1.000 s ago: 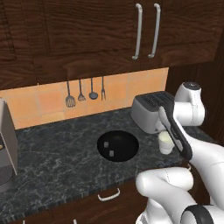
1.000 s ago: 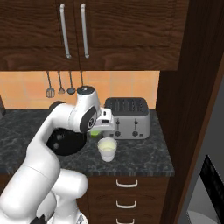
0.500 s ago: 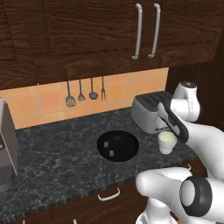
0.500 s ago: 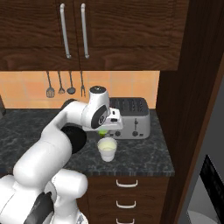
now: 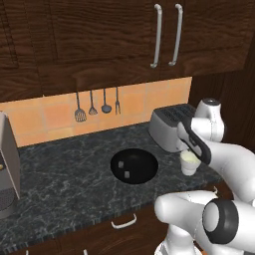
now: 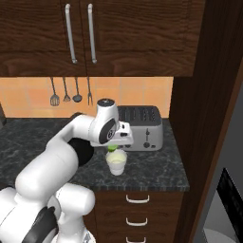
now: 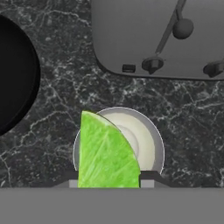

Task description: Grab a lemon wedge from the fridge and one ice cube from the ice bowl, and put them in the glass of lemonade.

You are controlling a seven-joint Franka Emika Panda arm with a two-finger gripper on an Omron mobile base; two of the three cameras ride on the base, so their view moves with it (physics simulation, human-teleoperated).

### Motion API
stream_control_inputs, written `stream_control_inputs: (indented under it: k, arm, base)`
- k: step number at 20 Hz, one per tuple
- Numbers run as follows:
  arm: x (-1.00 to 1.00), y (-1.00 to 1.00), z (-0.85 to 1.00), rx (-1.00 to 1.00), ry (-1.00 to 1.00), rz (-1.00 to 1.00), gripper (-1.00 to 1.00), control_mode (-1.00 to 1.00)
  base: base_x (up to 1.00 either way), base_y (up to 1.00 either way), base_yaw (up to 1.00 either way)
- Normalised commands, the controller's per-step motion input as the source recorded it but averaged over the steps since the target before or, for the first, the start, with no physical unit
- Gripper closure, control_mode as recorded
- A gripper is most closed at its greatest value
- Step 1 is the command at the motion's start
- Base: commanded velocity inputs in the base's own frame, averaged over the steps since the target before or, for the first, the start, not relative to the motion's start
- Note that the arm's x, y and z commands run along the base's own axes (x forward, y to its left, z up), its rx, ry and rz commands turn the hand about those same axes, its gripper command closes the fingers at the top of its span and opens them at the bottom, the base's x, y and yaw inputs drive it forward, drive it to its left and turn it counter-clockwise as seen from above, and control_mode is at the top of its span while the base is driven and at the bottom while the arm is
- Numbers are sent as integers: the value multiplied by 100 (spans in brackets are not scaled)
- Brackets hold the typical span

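Gripper (image 6: 113, 148) hangs just above the glass of lemonade (image 6: 116, 163), fingers closed on the lemon wedge (image 6: 112, 148); in hand view the wedge (image 7: 107, 153) sits between the two tips, bright green, covering the left part of the glass rim (image 7: 155, 135) below it. Wedge is over the glass mouth, can't tell if it touches the liquid. Glass stands on the dark speckled counter (image 6: 156, 163) just in front of the silver toaster (image 6: 141, 127), near the counter's front edge; in left base view the glass (image 5: 190, 163) is partly hidden by the arm, w/ toaster (image 5: 169, 128) behind it. Ice bowl (image 5: 134, 166) sits on the counter to the left of the glass, apart from it, w/ a couple of pale cubes inside; its black edge (image 7: 17, 70) shows at the left of hand view. Utensils (image 5: 94, 105) hang on the orange tile backsplash behind. Dark wood cabinets (image 5: 164, 35) w/ long handles above. Grey appliance (image 5: 7, 169) at far left of counter. Drawers (image 6: 137, 209) below the counter on the right.
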Motion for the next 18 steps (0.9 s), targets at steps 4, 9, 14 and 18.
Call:
stream_control_inputs:
  k: [4,9,14,18]
  arm:
    - [0,0,-9,-1,0,0,100,-100]
    - [0,0,-7,0,0,0,100,-100]
    - [16,0,-12,-1,0,0,100,-100]
    - [12,0,-6,0,0,0,100,-100]
  base:
    - [0,0,0]
    - [0,0,0]
    - [0,0,0]
    - [0,0,0]
